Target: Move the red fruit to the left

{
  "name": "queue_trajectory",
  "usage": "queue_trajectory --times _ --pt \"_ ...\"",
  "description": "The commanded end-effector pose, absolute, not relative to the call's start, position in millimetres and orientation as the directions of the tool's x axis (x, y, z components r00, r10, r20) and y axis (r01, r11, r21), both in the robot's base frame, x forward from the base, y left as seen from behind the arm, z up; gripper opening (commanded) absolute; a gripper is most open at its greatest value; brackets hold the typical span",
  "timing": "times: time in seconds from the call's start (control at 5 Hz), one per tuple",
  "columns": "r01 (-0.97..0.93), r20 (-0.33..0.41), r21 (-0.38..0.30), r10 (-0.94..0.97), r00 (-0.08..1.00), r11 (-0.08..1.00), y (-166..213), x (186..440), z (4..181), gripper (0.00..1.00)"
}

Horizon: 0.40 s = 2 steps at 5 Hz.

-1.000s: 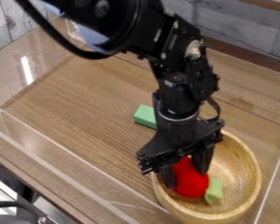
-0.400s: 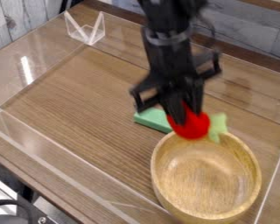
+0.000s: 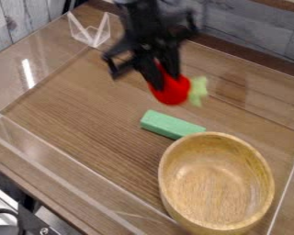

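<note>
My gripper (image 3: 162, 81): pointed steeply down from my arm at twelve o'clock, jaws clamped on the red fruit (image 3: 173, 87), held in the air at eleven o'clock of the green block (image 3: 172, 124) and wooden bowl (image 3: 217, 188).

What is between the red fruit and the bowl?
The green block lies flat on the table between the lifted red fruit and the bowl, in the camera view.
</note>
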<state>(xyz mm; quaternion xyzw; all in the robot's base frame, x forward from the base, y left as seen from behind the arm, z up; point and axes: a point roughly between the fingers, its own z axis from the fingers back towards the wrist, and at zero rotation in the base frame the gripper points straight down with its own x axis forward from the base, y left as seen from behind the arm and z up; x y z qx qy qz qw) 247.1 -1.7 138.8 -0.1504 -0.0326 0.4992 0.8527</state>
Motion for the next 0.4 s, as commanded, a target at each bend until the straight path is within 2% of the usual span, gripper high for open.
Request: queue_trajectory --times 0.0,0.2 --pt "-0.867 -0.054 -0.326 0.908 0.415 0.377 21 252 147.3 0.00" --pt "-0.864 -0.039 -0.323 0.907 0.420 0.386 21 240 140.7 0.00"
